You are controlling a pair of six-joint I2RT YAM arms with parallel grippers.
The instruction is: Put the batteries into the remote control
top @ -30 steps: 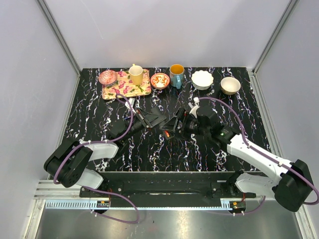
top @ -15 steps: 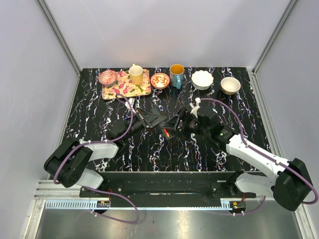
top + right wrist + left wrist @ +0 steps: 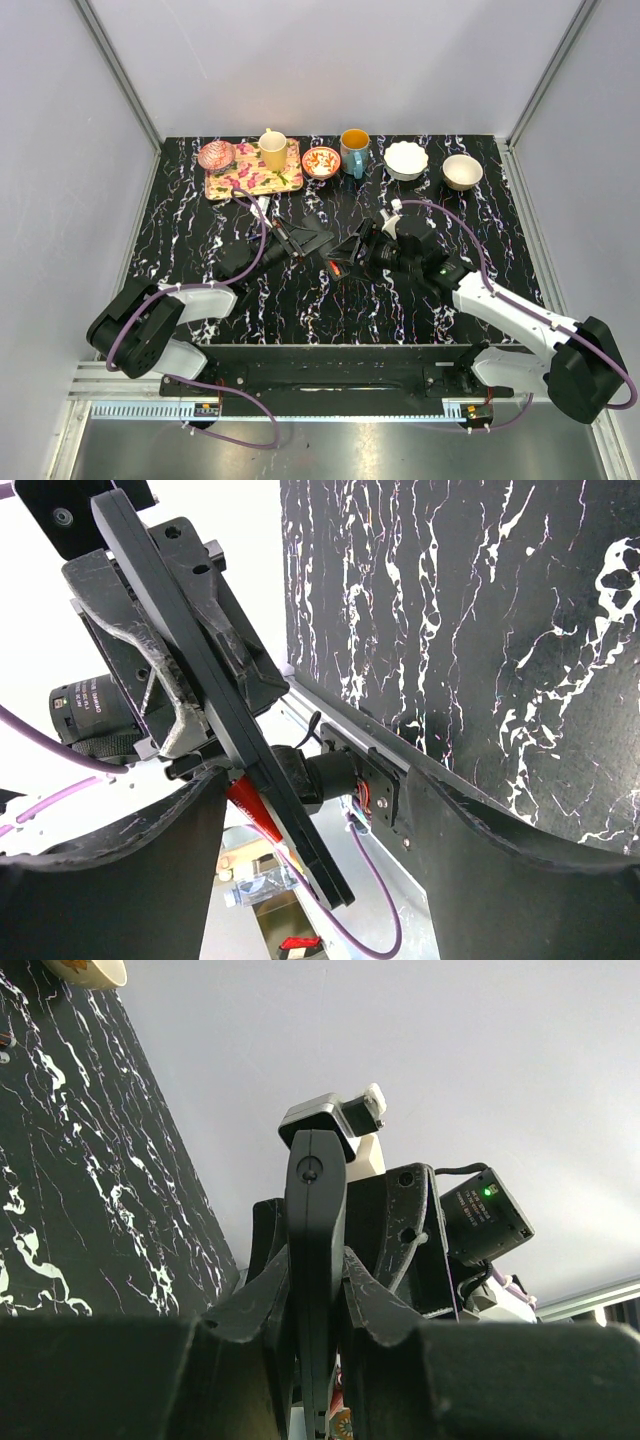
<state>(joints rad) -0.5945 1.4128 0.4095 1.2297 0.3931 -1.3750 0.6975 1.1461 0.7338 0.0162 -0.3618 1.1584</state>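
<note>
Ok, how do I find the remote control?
Look at the middle of the black marbled table, where both robot arms meet. The remote control is the slim black bar pinched in the left arm's jaws. Only it carries a small red mark.

Black marbled table [image 3: 500,230] bears tray [image 3: 255,181], mug [image 3: 354,151], 3 bowls [image 3: 406,160].

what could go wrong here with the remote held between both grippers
1. The left gripper is shut on the remote control and holds it up off the table. A sideways push might twist it loose and drop it.
2. The right gripper stands open around the remote control's end, close to the left fingers. Closing off-centre may hit them or tilt the remote control.
</note>
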